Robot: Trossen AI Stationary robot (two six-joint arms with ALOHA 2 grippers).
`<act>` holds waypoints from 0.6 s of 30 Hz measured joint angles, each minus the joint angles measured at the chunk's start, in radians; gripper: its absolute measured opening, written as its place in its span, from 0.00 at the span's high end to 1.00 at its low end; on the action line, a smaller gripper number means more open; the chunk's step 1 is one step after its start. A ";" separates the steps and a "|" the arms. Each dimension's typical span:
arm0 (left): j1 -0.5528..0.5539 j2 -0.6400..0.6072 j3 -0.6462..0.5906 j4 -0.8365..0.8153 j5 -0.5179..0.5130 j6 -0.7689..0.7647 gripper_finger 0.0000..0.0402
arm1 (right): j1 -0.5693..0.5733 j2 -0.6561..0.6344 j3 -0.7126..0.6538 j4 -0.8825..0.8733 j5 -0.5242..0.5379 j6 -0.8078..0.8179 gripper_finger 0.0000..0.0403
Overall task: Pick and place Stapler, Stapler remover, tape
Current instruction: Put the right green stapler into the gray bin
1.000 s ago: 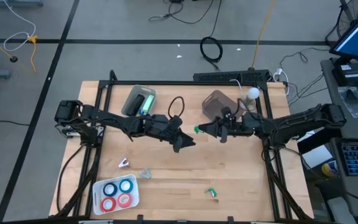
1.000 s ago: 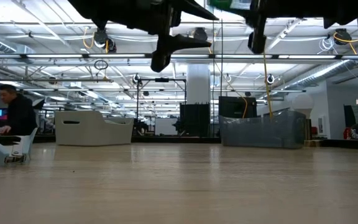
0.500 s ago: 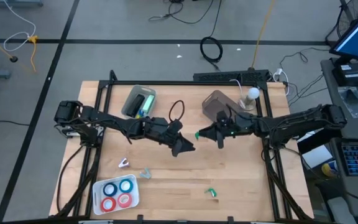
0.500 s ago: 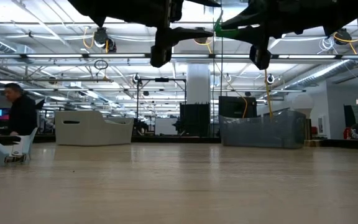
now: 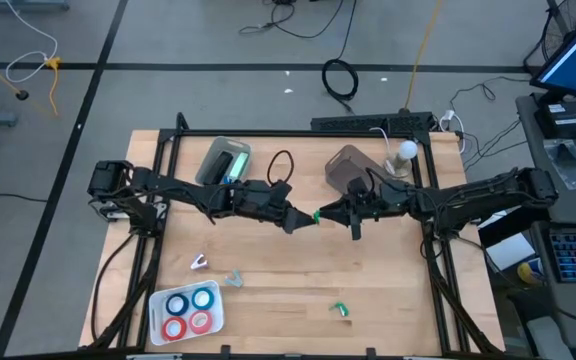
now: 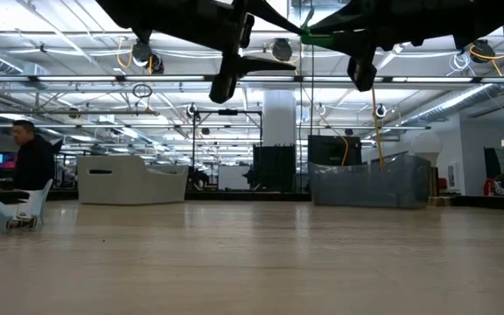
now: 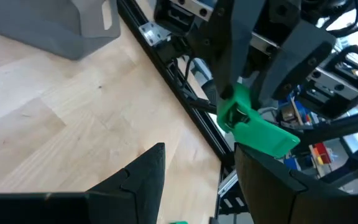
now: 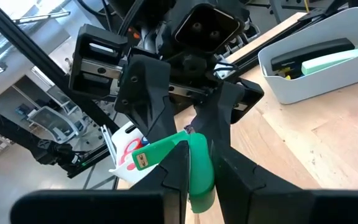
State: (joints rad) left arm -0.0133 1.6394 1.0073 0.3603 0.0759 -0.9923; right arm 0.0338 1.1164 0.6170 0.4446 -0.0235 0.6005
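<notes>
A small green stapler [image 8: 166,152] hangs high over the table's middle [image 5: 318,214], with my right gripper [image 8: 199,155] shut on it. My left gripper [image 7: 197,152] is open and faces it from the table's left [image 5: 301,219]. The stapler's free end [image 7: 272,140] lies close to one left finger; whether they touch, I cannot tell. The tape, two blue rolls [image 5: 190,300] and two red rolls [image 5: 186,324], lies flat in a white tray [image 5: 155,312] at the near left. Two small staple removers [image 5: 199,262] [image 5: 234,278] lie on the wood. My right gripper pinches the green stapler by one end [image 8: 201,180] between its two fingers. The fingers come level from the table's right. The stapler is lifted clear, and its other end sticks out toward my left gripper.
A pale bin [image 5: 224,163] holding a dark and a green thing stands at the far left. A grey bin [image 5: 346,168] stands at the far right of centre. Another small green thing [image 5: 340,310] lies near the front edge. Bare wood lies below both grippers.
My left gripper has rolled but hardly moved from its place; it has stayed open. My right gripper has rolled, turning the stapler with it, and has kept its hold.
</notes>
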 joint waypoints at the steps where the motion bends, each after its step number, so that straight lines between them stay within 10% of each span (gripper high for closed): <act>1: 0.004 0.000 0.000 0.000 0.001 -0.005 0.51 | 0.000 0.000 0.000 0.000 0.000 0.001 0.88; 18: 0.012 0.000 0.001 -0.026 0.097 -0.029 0.51 | -0.019 0.001 0.001 -0.046 -0.005 0.001 0.88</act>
State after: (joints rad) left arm -0.0013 1.6394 1.0084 0.3338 0.1732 -1.0214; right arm 0.0151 1.1172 0.6178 0.3989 -0.0284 0.6018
